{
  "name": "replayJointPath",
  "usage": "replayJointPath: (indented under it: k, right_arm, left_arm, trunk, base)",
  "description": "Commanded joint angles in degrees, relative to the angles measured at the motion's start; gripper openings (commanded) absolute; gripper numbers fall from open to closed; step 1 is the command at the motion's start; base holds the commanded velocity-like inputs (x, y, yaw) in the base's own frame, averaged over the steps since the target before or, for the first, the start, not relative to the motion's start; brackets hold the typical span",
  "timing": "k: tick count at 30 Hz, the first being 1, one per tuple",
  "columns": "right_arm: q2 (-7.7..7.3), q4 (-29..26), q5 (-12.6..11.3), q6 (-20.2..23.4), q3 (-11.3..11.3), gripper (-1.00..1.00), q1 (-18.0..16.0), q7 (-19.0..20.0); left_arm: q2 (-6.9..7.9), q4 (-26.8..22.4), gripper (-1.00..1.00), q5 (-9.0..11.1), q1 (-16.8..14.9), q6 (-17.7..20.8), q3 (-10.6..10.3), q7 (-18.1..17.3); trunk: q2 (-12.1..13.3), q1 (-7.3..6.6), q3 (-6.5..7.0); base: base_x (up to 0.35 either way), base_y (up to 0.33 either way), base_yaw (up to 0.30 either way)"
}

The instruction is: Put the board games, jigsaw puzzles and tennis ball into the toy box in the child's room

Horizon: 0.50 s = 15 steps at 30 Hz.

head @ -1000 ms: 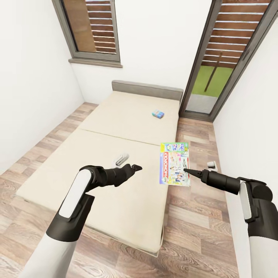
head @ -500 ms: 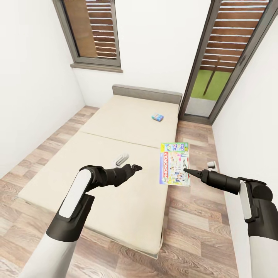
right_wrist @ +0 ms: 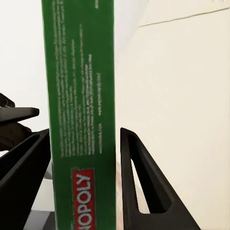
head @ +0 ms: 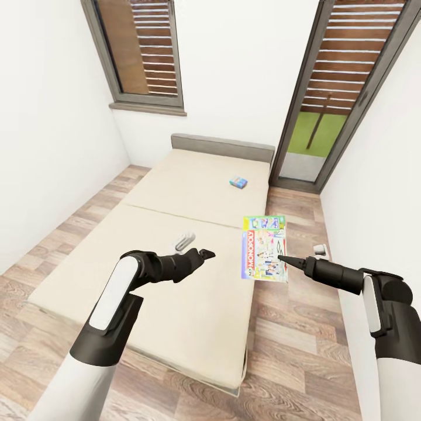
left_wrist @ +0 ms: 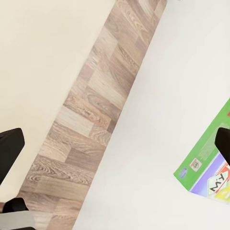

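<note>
Right gripper is clamped on the right edge of the MONOPOLY box, holding it out flat over the right edge of the bed, partly above the wood floor. Left gripper hangs over the mattress holding nothing; from the head view I can't tell how wide it's spread. A small blue game box sits far up the bed near the grey headboard. A small white-grey object lies on the mattress just beyond the left gripper, and another small white thing is on the floor by the right wall. Slatted window far left, glass door far right.

Left wrist view: floor strip, white wall, a green corner of the MONOPOLY box.

Right wrist view: green side of the MONOPOLY box stands between both fingers, mattress behind.
</note>
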Motion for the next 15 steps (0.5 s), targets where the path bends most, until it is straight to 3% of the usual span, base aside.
replayJointPath:
  k: [1, 15]
  right_arm:
    - [0.00, 0.00, -0.22, 0.40, -0.02, -1.00, -0.04, -0.01]
    - [0.02, -0.53, -0.22, 0.40, -0.02, -1.00, -0.04, -0.01]
  left_arm:
    - [-0.02, -0.05, 1.00, 0.51, -0.06, 0.08, 0.02, 0.62]
    - [0.06, -0.05, 1.00, 0.54, -0.04, 0.08, 0.09, 0.74]
  trunk:
    - [-0.10, 0.04, 0.00]
    - [-0.10, 0.04, 1.31]
  base:
    - [0.000, 0.000, 0.000]
    - [0.000, 0.000, 0.000]
